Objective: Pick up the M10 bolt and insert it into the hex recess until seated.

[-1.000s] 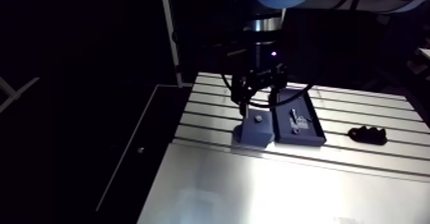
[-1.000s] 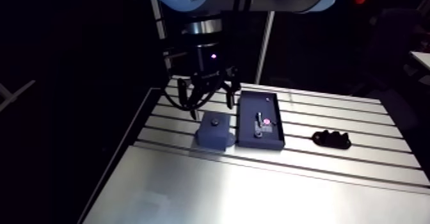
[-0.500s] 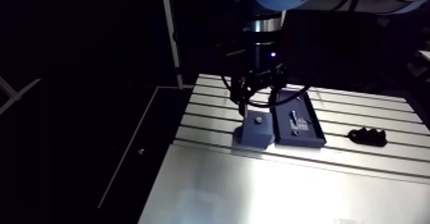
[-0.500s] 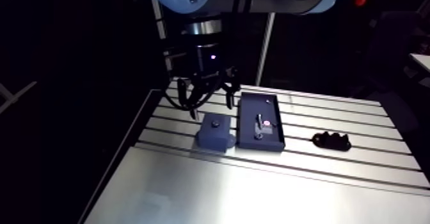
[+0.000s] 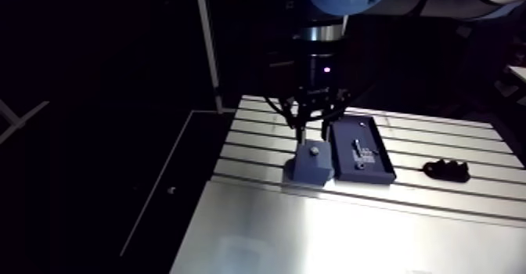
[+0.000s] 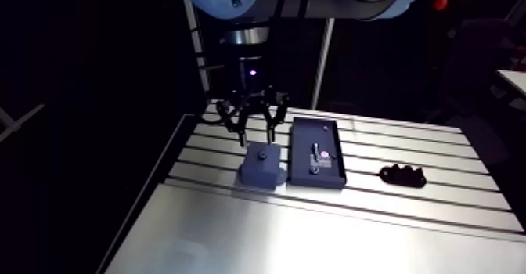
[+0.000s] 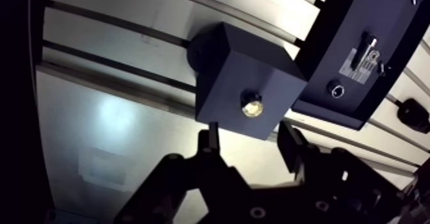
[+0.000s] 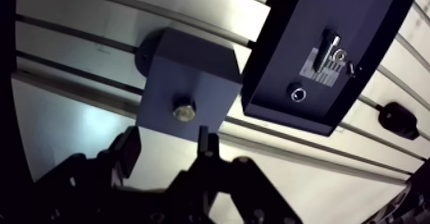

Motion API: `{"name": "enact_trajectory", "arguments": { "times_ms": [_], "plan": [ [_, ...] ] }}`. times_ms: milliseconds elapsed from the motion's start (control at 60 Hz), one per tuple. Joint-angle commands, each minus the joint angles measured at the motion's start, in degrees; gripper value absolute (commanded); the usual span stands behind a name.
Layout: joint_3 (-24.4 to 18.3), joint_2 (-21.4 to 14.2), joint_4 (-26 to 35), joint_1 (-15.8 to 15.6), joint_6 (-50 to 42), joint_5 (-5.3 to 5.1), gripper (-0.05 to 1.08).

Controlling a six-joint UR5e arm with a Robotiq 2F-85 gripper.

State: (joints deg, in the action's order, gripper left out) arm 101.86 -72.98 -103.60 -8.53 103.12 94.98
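Note:
The M10 bolt (image 7: 251, 105) stands with its bright hex head showing in the top face of the dark blue block (image 7: 233, 73), which rests on the slotted table (image 7: 115, 118). In the wrist view, my gripper (image 7: 249, 143) is open just above the block, its two fingers apart with nothing between them. The bolt head lies slightly ahead of the gap. In the arm view, the gripper (image 6: 257, 132) hangs over the block (image 6: 262, 166), a small gap above it.
A shallow dark tray (image 7: 384, 22) sits right beside the block, holding a small metal part on a label (image 7: 365, 50). Beyond the tray, a black knobbly piece (image 6: 403, 175) lies on the table. The table's left edge (image 6: 168, 156) runs close to the block.
The gripper has shifted only slightly above the block. The bolt, block and tray stay in place.

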Motion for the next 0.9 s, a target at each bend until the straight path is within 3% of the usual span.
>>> {"name": "enact_trajectory", "arguments": {
  "times_ms": [17,100,383,583,750,900],
  "plan": [
    [0.23,-0.69,-0.07,0.34,-2.51,-1.64,0.99],
    [0.32,-1.12,-0.16,0.52,-3.60,-2.18,1.04],
    [1.35,-1.50,-2.53,1.24,-4.76,-3.24,1.07],
    [2.56,-2.17,-3.01,1.59,-7.61,-3.52,1.08],
    [4.89,-3.22,-8.38,2.42,-12.28,-3.62,1.08],
    [5.75,-4.13,-9.04,2.47,-12.90,-3.62,1.08]
  ]
}}
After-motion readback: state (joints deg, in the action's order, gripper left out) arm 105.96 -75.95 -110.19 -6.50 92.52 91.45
